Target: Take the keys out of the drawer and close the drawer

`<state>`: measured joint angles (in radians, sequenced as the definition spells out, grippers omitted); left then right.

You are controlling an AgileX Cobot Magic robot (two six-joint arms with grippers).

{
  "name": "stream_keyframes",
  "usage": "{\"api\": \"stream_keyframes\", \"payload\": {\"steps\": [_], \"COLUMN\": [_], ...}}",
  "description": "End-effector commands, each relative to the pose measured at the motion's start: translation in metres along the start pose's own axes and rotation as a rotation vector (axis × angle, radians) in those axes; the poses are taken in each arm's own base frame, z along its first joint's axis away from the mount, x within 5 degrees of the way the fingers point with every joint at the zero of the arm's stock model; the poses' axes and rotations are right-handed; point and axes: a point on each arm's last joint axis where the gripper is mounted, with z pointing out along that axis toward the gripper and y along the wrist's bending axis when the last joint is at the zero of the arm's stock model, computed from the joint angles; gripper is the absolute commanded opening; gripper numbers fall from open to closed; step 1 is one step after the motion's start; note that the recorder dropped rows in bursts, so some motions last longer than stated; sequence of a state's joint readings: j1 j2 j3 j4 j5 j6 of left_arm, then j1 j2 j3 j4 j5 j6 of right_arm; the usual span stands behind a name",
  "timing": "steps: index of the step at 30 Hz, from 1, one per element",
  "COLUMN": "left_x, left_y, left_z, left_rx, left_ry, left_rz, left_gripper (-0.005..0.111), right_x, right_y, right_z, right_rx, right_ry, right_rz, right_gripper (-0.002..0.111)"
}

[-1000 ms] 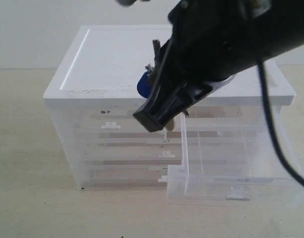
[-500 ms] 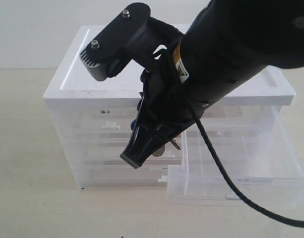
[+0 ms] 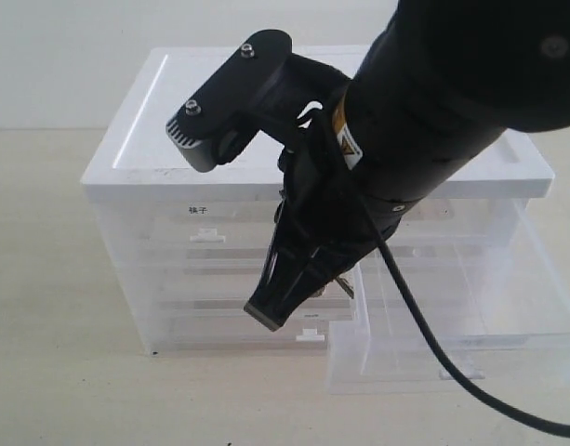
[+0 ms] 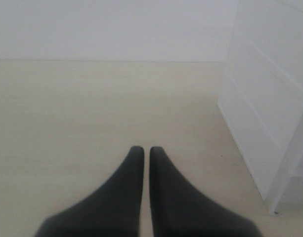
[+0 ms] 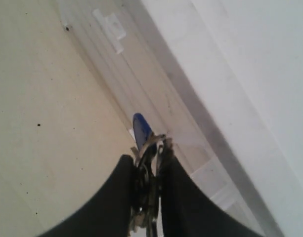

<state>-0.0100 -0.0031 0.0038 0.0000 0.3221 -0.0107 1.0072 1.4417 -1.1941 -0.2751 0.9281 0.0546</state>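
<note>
My right gripper (image 5: pixel 147 159) is shut on the keys (image 5: pixel 151 170), a grey metal bunch pinched between the fingers with the blue fob (image 5: pixel 141 128) sticking out past the tips. In the exterior view the right gripper (image 3: pixel 275 311) points down and left, in front of the cabinet's closed drawers, and a bit of the keys (image 3: pixel 345 287) shows beside it. The drawer (image 3: pixel 508 325) stands pulled out at the lower right, to the right of the gripper. My left gripper (image 4: pixel 143 150) is shut on nothing above the bare tabletop.
The white-topped translucent drawer cabinet (image 3: pixel 173 121) stands on a pale wooden table (image 3: pixel 52 353). A closed half-width drawer with a black label (image 3: pixel 197 211) is at its upper left. The cabinet's side (image 4: pixel 270 98) lies close to the left gripper.
The right arm has moved straight down with the keys, from above the cabinet's front edge to in front of the closed drawers. The left gripper was already shut and has not moved.
</note>
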Motion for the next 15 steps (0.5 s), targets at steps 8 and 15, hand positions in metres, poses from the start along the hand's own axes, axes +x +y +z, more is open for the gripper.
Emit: {"api": "stream_keyframes", "payload": {"steps": [8, 15], "left_x": [-0.0021, -0.0021], "left_y": [0.0, 0.0], "left_z": [-0.0002, -0.0002], "left_rx": [0.0, 0.0], "left_ry": [-0.012, -0.012], "left_rz": [0.003, 0.003], "left_gripper": [0.005, 0.005], "right_x": [-0.0078, -0.0071], "right_y": [0.0003, -0.0019], "right_z": [-0.0016, -0.0102], "right_rx": [-0.001, 0.006], "right_ry": [-0.081, -0.102], "right_rz": [0.021, 0.021], "right_gripper": [0.041, 0.03]}}
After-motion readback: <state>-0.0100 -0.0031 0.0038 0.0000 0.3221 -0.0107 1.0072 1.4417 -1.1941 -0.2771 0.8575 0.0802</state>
